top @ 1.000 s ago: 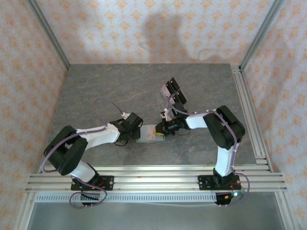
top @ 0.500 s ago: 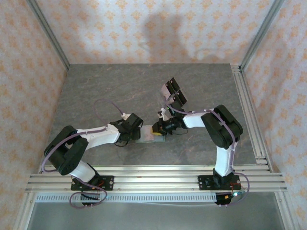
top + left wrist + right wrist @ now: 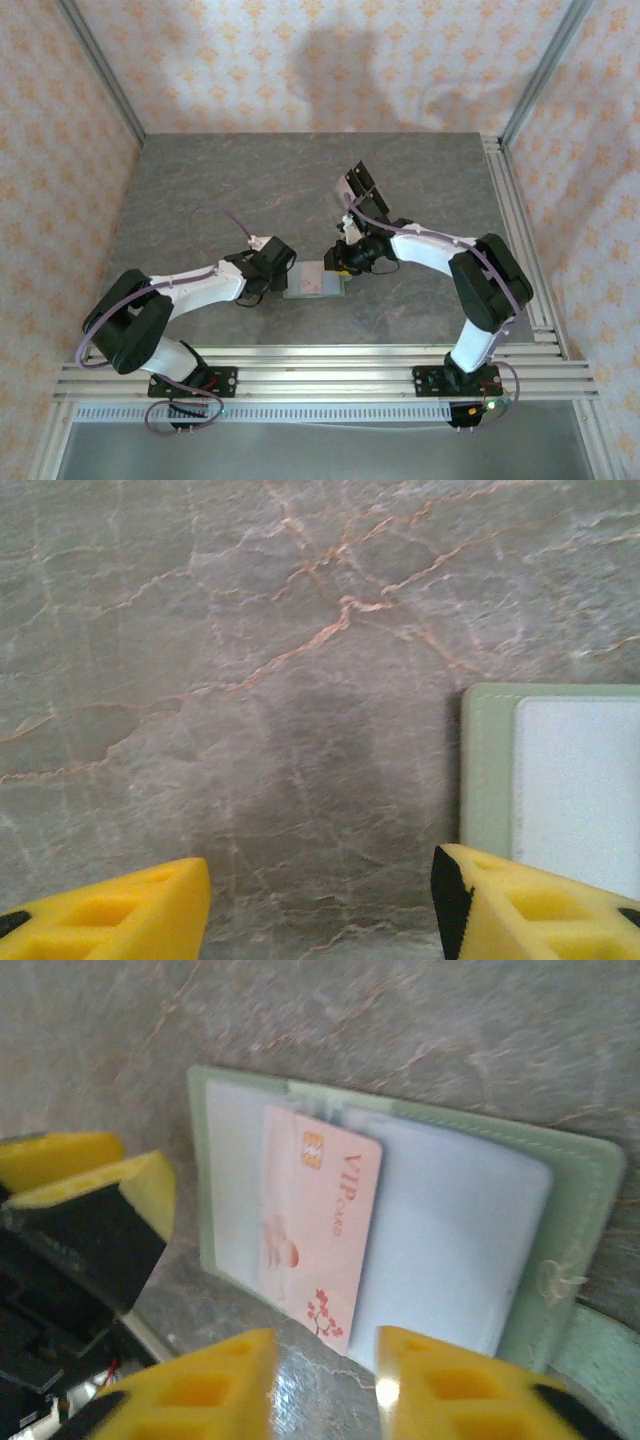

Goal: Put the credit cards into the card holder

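Pink VIP card [image 3: 320,1230]: lies face up on the open card holder, on the inner panel nearer the left arm; from the right wrist its long axis runs nearly 12 to 6, the near end pointing into the gap of the right gripper; whether its far end sits under a pocket lip I cannot tell

Card holder [image 3: 590,1175]: spread open and flat on the marble-patterned table [image 3: 250,680], about midway between the two arms; long axis 9 to 3 from above; clasp tab on the edge toward the right arm

Right gripper [image 3: 325,1375]: at about 2 o'clock from the holder seen from above; fingers slightly parted with nothing between them; the card's near end lies just beyond the tips, apart from both

Left gripper [image 3: 320,910]: at about 10 o'clock from the holder; fingers spread wide with bare table between; one finger stands over the holder's green edge; contact not clear

Black cards [image 3: 358,183]: well apart at about 1 o'clock from the holder, on the right arm's side

Nearer arm: the right, both for the pink card and for the black ones

Relation that counts: the card's long axis runs across the right gripper's approach; likely a push toward 9 o'clock would seat it, the left gripper steadying the opposite edge

Risk: the holder may slide toward 9 o'clock if that edge is not truly pinned
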Robot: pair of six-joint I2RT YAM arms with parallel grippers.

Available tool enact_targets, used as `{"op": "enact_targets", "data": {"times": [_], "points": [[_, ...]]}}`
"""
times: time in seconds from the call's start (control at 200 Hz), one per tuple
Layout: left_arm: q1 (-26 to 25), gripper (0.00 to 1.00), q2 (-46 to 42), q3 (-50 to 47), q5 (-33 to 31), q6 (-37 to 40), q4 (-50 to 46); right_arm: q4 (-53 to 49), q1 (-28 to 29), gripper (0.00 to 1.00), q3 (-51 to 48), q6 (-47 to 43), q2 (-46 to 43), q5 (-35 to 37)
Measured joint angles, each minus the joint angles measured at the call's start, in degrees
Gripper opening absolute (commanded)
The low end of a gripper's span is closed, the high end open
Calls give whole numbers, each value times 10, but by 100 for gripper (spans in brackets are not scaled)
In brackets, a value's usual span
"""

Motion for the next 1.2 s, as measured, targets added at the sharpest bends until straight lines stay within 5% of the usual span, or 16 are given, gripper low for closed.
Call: {"op": "enact_targets", "data": {"times": [0.2, 1.201], "points": [[10, 61, 0, 0, -8, 0, -22, -67, 32, 3, 53, -18, 17, 72], [14, 60, 34, 5, -11, 2, -28, -108, 85, 1, 132, -17, 116, 128]]}}
